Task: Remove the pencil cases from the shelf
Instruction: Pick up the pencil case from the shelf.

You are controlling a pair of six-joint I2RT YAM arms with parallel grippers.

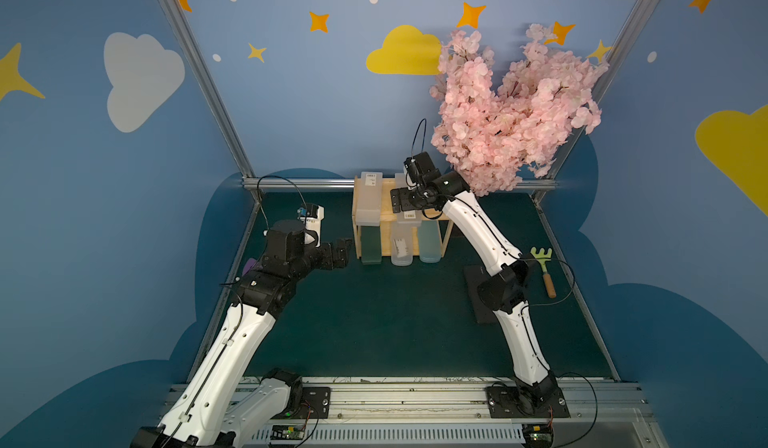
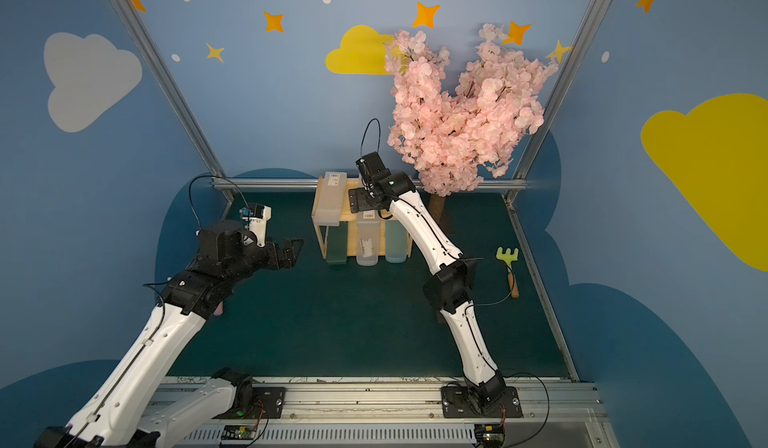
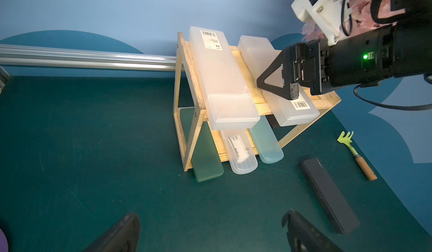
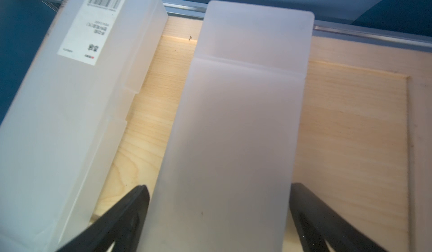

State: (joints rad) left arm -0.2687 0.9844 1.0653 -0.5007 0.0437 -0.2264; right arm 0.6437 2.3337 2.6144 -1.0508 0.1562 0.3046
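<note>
Frosted plastic pencil cases [image 3: 217, 75], pale grained wood shelf [image 4: 350, 133], matt green tabletop [image 3: 93, 133]

This is a robot test cell dressed up like a nursery. Behind and to either side of the wooden shelf [image 4: 350, 133] stand blue walls painted with clouds [image 1: 141, 80] and stars [image 1: 319, 21], framed by bare aluminium posts [image 1: 203, 75], and a fake pink blossom tree [image 1: 511, 109] rises behind the shelf. In front of the shelf a dark green mat [image 1: 374, 321] runs to a metal rail [image 1: 415, 404] where two white-and-black robot arms [image 1: 523, 342] are bolted, with exposed circuit boards [image 1: 286, 432] and loose cables.
</note>
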